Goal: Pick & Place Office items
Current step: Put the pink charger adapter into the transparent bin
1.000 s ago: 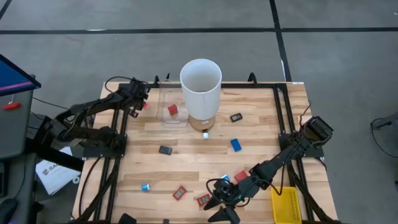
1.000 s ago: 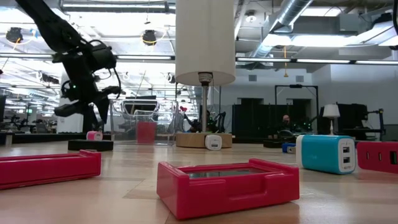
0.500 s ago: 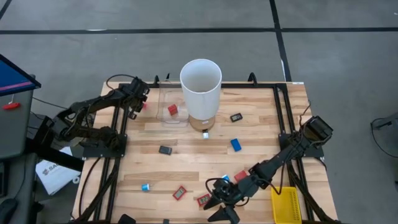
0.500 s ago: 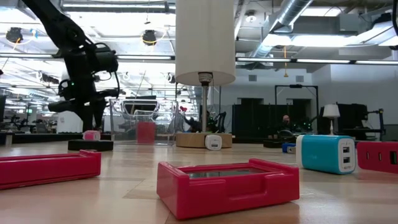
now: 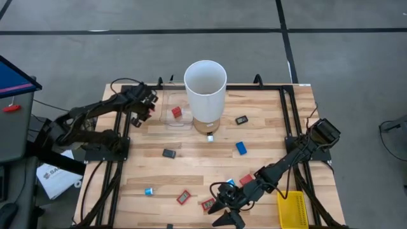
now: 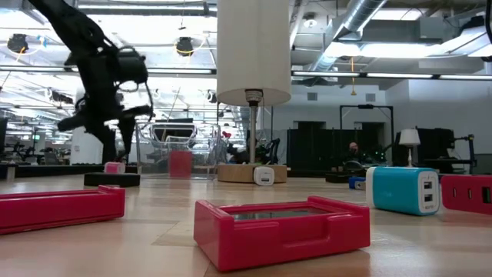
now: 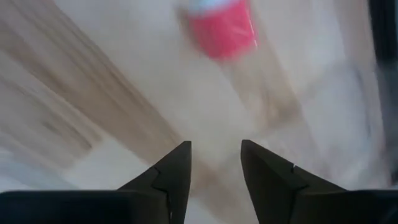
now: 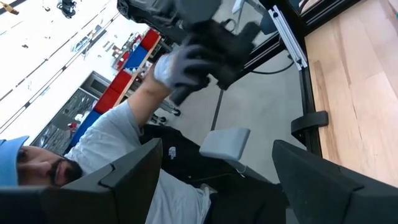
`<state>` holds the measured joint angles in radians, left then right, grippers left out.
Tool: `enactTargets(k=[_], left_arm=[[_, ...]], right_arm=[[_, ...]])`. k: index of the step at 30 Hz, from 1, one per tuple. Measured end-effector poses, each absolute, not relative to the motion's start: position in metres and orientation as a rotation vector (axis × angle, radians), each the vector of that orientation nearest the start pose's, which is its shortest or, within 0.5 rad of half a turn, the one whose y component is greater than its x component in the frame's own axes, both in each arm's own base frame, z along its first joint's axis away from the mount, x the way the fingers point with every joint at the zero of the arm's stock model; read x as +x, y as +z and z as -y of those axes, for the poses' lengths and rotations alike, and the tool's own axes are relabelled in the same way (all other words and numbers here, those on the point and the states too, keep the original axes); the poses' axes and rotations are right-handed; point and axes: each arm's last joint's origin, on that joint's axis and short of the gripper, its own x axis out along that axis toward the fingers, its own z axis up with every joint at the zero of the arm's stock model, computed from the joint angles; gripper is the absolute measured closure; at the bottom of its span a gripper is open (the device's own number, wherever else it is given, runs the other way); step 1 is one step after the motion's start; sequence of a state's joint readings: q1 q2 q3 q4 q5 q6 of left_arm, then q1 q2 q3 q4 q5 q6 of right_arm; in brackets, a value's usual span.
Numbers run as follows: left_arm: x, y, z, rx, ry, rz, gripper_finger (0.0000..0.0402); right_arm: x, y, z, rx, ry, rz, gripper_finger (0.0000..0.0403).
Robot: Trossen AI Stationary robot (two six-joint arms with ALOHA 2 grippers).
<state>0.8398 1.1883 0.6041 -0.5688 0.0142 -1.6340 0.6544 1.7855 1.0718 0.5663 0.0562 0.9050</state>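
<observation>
Small red, blue and black office items lie scattered on the wooden table: a black one (image 5: pixel 168 152), a blue one (image 5: pixel 241 147), red flat ones (image 5: pixel 184 197) (image 6: pixel 280 227). One red piece (image 5: pixel 177 112) sits in a clear box (image 5: pixel 166 118). My left gripper (image 5: pixel 144 108) (image 7: pixel 216 149) hovers open at the far left, beside the box, above a red piece with a white top (image 7: pixel 221 28) on the table. My right gripper (image 5: pixel 227 213) (image 8: pixel 217 165) waits open at the near edge, by a red piece (image 5: pixel 208 203).
A tall white cylinder (image 5: pixel 205 95) stands at the far middle on a round wooden base. A yellow mesh basket (image 5: pixel 291 210) sits at the near right corner. Black frame rails run along both sides. A person with a grey glove (image 8: pixel 180 65) shows beyond the table.
My left gripper has shifted a little toward the table's right, closer to the clear box, and has turned somewhat while hovering. The pieces on the table have stayed where they were.
</observation>
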Motion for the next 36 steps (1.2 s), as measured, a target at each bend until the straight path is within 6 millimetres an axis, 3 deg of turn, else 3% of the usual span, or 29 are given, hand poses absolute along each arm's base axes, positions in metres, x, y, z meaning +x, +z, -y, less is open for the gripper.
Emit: enactTargets(k=[8,16,18,26,36], left_arm=[[0.152,0.203,-0.105,-1.593,1.124,-0.434,0.0258],[0.151,0.226,-0.078,-1.537,0.919,-0.404,0.0260],[0.150,0.229,-0.078,-1.514,0.912,-0.365,0.0261],[0.144,0.232,-0.086,-0.862,1.062,-0.419,0.0259],[0.145,0.239,-0.093,-0.616,1.099,-0.405,0.0257]], right_arm=[[0.314,0.232,-0.242,0.812,0.484,-0.388,0.0106],[0.313,0.233,-0.243,0.825,0.477,-0.384,0.0106],[0.313,0.233,-0.244,0.819,0.479,-0.384,0.0106],[0.307,0.232,-0.250,0.795,0.500,-0.390,0.0106],[0.305,0.232,-0.253,0.795,0.509,-0.396,0.0106]])
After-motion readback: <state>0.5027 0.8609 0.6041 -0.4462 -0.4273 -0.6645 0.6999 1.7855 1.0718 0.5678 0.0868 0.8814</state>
